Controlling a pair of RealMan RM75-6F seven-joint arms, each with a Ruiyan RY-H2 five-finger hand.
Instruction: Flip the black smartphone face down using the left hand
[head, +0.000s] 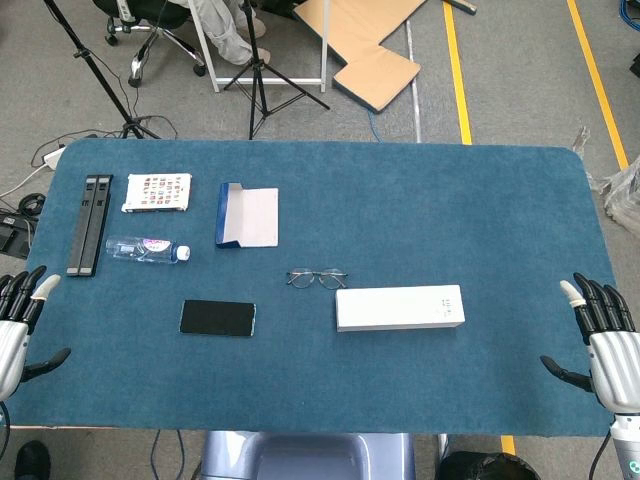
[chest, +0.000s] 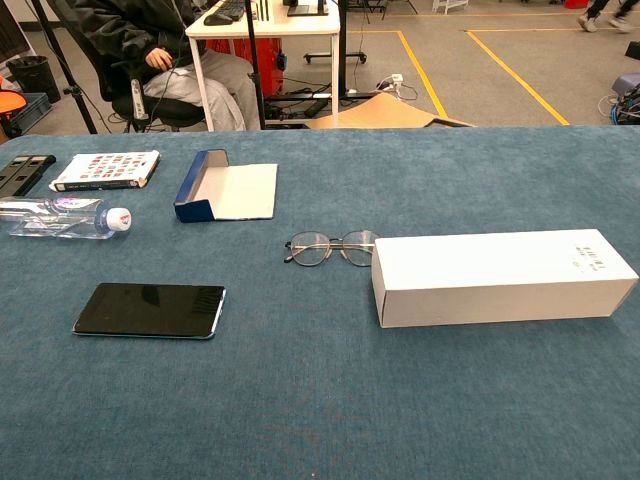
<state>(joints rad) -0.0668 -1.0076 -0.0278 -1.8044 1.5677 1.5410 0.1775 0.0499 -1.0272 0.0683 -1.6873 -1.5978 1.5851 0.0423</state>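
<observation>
On the blue table (head: 480, 200) the black smartphone (head: 217, 318) lies untouched, each robot hand (head: 18, 320) (head: 600, 335) spread empty.

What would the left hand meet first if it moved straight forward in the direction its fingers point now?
Probably the black folded stand: the left hand points up along the table's left edge. The black smartphone lies off to its side. Depth is uncertain.
</observation>
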